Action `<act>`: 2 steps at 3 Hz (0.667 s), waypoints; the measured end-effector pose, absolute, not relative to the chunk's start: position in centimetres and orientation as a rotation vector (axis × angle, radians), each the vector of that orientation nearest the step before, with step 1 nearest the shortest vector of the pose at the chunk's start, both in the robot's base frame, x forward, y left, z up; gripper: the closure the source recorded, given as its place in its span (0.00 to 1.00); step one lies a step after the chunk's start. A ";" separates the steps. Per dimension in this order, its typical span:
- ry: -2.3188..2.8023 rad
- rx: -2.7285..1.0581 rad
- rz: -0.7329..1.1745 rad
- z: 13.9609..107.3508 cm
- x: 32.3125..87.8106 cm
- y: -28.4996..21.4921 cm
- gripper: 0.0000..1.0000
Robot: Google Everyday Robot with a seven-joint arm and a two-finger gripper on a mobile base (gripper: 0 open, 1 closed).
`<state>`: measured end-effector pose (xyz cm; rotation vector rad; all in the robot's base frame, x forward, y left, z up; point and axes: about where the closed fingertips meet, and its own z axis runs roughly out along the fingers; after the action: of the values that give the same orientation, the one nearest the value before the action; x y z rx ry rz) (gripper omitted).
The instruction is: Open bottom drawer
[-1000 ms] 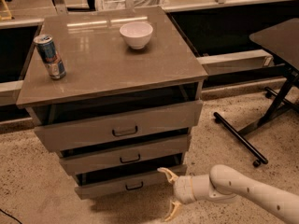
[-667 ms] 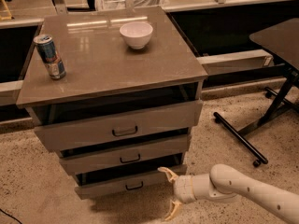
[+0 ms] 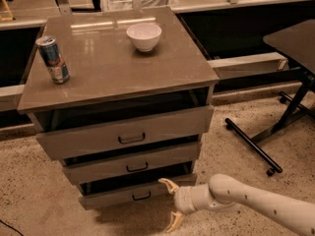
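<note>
The bottom drawer is the lowest and slimmest of three grey-brown drawer fronts, with a small black bracket handle. It stands slightly pulled out, with a dark gap above its front. My gripper is low at the drawer's right end, just right of the handle. Its two yellowish fingers are spread apart, one fingertip near the drawer's top edge and the other near the floor. It holds nothing. The white arm reaches in from the lower right.
The middle drawer and the top drawer are also slightly open. On the cabinet top stand a can and a white bowl. A black table base lies on the speckled floor to the right.
</note>
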<state>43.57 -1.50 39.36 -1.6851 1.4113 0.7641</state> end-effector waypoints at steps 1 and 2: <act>1.448 -1.727 0.682 35.1 45.9 -1.0 0.00; 1.463 -1.777 0.606 31.9 48.2 -0.3 0.00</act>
<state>48.19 -0.34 31.88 -1.7768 1.4631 0.6064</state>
